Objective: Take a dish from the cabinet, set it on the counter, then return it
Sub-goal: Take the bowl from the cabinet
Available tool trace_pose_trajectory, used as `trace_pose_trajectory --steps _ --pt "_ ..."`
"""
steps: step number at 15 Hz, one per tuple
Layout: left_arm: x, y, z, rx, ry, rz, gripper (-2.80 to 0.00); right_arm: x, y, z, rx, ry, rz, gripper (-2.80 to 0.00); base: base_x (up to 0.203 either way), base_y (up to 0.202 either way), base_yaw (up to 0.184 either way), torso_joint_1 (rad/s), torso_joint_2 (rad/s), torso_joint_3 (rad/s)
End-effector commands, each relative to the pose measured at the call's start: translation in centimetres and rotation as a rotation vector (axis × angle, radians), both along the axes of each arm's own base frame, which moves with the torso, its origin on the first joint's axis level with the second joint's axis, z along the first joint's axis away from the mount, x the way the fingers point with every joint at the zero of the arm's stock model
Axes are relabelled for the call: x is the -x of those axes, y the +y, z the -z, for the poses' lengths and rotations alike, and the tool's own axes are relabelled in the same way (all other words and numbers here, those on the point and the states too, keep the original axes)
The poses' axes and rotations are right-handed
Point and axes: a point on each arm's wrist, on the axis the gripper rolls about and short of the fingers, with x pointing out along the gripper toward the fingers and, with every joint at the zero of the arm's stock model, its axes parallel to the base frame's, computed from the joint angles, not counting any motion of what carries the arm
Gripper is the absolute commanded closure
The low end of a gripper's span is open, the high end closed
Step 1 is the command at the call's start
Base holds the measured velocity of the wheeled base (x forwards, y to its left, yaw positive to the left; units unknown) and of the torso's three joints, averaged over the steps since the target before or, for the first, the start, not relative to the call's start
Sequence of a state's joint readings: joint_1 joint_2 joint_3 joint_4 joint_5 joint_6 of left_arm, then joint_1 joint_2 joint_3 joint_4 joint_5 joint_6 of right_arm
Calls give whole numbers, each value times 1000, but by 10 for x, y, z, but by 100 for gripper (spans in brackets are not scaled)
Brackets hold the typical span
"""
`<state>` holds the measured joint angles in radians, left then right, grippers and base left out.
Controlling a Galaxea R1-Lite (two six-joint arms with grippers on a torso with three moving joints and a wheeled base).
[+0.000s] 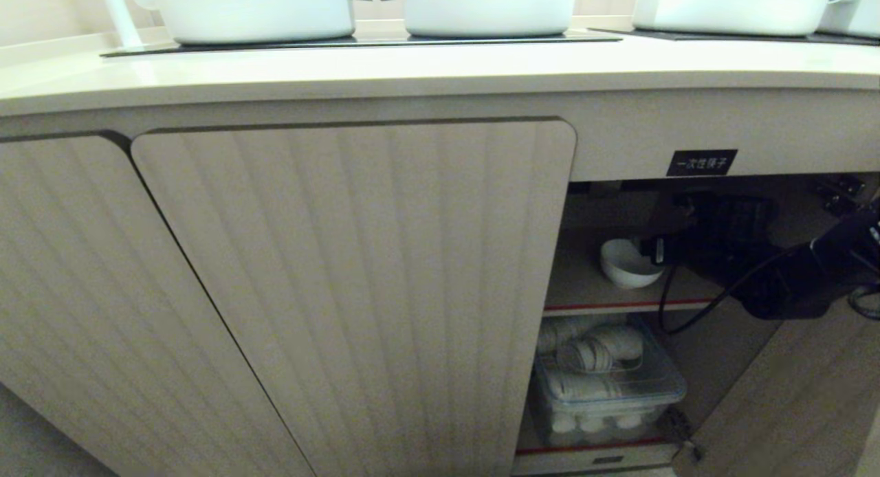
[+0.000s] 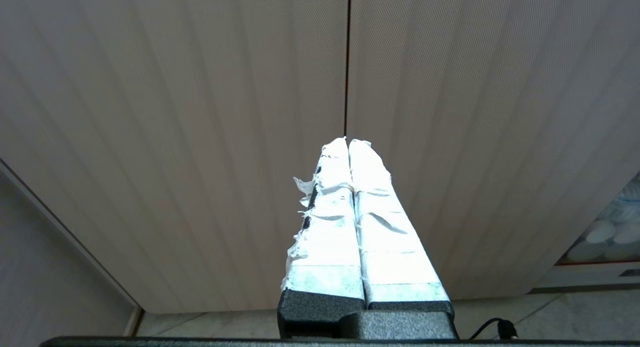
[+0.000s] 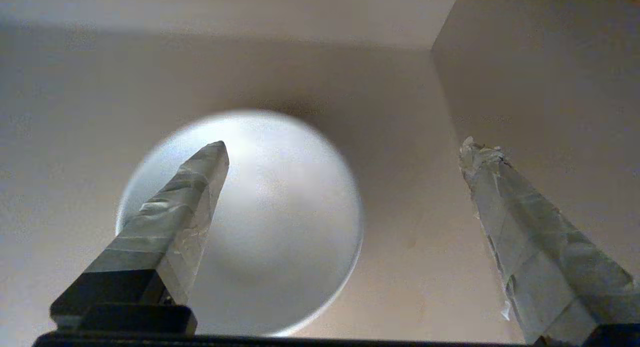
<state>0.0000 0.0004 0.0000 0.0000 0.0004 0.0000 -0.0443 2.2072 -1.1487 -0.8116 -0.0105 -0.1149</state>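
Head view has the cabinet with its right bay open and the bowl upright, mouth up, on the inner shelf; being round, it shows no long axis. Right gripper reaches into that bay at the bowl's rim, jaws wide apart: one finger over the bowl, the other beside it. Below the shelf sits a clear box of white items. White pots stand on the table above. Left gripper, jaws together, faces the closed doors
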Motion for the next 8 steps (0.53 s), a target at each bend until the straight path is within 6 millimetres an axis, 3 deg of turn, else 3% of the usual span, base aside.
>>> trace_pose_trajectory --steps 1,8 --pt "0 0 0 0 0 -1 0 0 0 0 0 11 0 -280 0 0 0 0 0 0" --pt "0 0 0 0 0 0 0 0 -1 3 -1 69 1 -280 0 0 0 0 0 0"
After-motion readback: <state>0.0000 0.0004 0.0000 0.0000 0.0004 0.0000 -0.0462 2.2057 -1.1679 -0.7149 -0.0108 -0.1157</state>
